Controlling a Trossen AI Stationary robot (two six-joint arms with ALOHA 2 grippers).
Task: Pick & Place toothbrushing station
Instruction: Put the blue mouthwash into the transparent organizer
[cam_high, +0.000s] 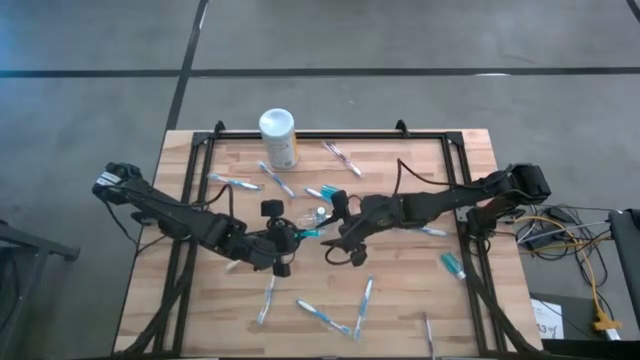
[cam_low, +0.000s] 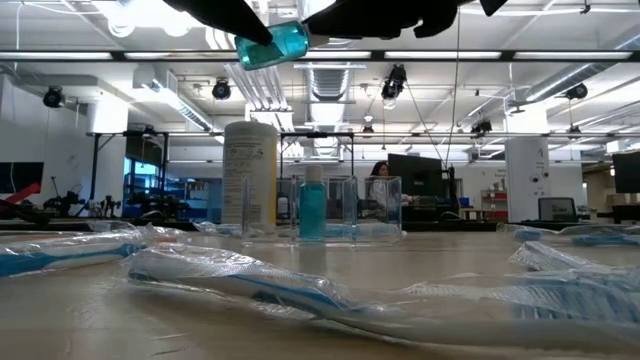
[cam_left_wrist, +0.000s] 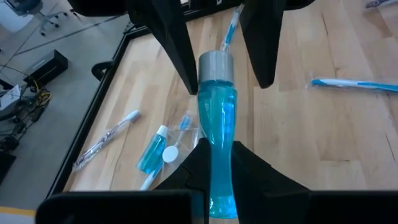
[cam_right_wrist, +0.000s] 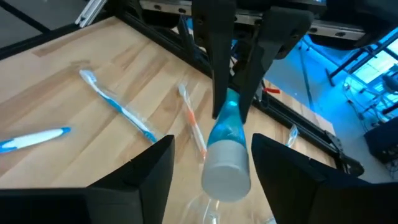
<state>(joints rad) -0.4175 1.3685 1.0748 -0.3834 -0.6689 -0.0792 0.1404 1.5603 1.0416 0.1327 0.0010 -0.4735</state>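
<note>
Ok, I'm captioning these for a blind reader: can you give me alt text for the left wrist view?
The left tool holds a slim blue bottle with a silver cap, while the right tool faces it with its fingers open either side of the cap. Below is a wooden table with wrapped toothbrushes and a small blue bottle.

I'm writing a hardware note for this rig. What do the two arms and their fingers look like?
Both arms are dark, nearly black, built of slim jointed links. The left arm has a pale marking near its base end, and the right arm has black cables looping along it. Each gripper ends in two flat, dark, tapering fingers, plain and unmarked.
</note>
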